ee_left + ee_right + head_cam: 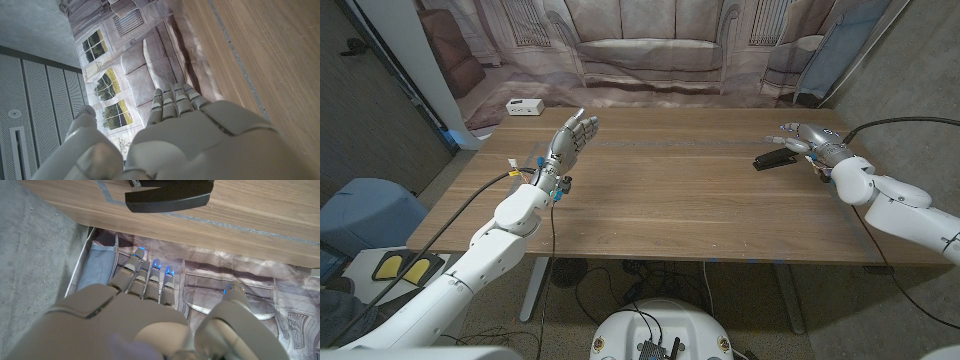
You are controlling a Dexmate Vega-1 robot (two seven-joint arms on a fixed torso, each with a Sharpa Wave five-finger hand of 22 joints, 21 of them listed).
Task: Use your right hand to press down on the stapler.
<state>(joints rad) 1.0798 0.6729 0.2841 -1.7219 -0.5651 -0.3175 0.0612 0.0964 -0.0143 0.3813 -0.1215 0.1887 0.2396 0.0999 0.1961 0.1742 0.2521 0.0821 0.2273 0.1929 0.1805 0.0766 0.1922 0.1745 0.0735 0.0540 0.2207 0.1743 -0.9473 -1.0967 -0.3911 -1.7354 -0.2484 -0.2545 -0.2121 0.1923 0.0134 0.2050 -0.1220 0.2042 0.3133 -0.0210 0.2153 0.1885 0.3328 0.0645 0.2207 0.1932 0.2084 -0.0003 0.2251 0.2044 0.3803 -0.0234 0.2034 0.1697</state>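
Overhead, from the head view, the black stapler point(776, 158) lies on the wooden table point(660, 200) at about two o'clock from the table's centre, near the far right edge. The right hand point(807, 141) is just beside it, at its three o'clock, fingers reaching over toward the stapler's far end; whether they touch it I cannot tell. The left hand point(568, 143) stands raised at ten o'clock, fingers extended close together, holding nothing. A small white box point(524, 106) sits at the far left corner; any writing on it is too small to read.

In the left wrist view, the left hand point(200, 135) shows straight fingers pressed side by side, the thumb set apart.

In the right wrist view, the right hand point(150, 315) has fingers together, slightly bent, thumb apart, nothing in them. The stapler point(167, 197) lies beyond the fingertips, apart from them. No brand or label is legible on it.

It looks rigid, smooth and fairly light, likely to skid or tip; I'd press on the top arm's front end, straight down.
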